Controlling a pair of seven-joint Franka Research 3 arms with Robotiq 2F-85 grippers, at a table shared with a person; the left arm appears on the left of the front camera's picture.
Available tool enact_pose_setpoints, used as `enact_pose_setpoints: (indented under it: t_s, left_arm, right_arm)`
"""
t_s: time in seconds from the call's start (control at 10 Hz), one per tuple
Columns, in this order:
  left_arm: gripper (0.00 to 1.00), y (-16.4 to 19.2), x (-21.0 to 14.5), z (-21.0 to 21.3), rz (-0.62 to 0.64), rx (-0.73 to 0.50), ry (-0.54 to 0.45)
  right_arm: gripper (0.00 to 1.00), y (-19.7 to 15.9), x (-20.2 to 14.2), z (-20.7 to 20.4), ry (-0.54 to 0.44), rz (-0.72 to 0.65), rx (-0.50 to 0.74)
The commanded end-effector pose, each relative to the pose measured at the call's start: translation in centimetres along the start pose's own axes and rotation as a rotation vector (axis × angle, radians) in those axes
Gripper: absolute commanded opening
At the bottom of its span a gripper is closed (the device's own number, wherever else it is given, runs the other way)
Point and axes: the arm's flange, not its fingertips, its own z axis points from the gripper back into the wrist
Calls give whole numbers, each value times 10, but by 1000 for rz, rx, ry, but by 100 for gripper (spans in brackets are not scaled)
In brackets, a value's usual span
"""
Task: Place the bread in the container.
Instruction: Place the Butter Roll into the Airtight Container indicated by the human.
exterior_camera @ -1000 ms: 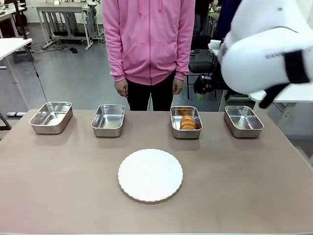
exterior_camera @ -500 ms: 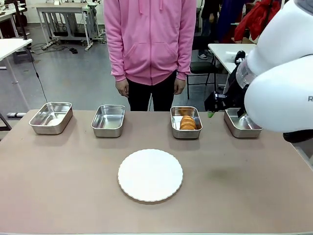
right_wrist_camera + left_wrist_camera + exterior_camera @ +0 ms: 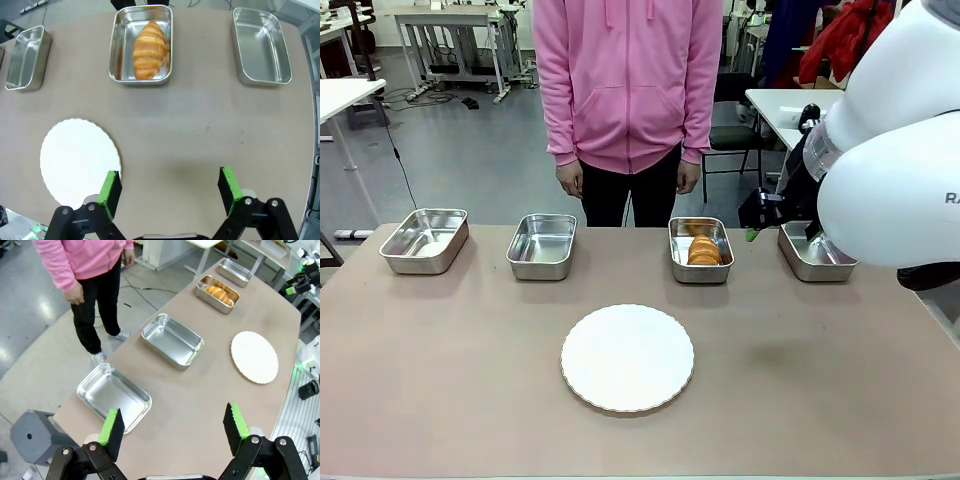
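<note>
The bread, a golden-brown ridged roll, lies lengthwise inside the container, the third steel pan from the left at the table's far side. The right wrist view looks down on the bread in its container; my right gripper hangs open and empty high above the bare tabletop, well short of the pan. The right arm bulks at the picture's right. My left gripper is open and empty above the table's left end, far from the bread.
Three empty steel pans share the far row. A round white scalloped plate lies mid-table. A person in a pink hoodie stands behind the table, hands down at the sides.
The right arm swung down and toward the right within the first half second, then held nearly still. The bread, pans and plate stayed put.
</note>
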Motion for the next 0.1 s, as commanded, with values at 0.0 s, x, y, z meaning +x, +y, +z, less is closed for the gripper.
enact_pose_setpoints:
  t_s: [0.0]
  left_arm:
    - [100,-1,0,0,-12,-5,-6]
  right_arm:
    - [100,1,-1,0,-6,-24,-3]
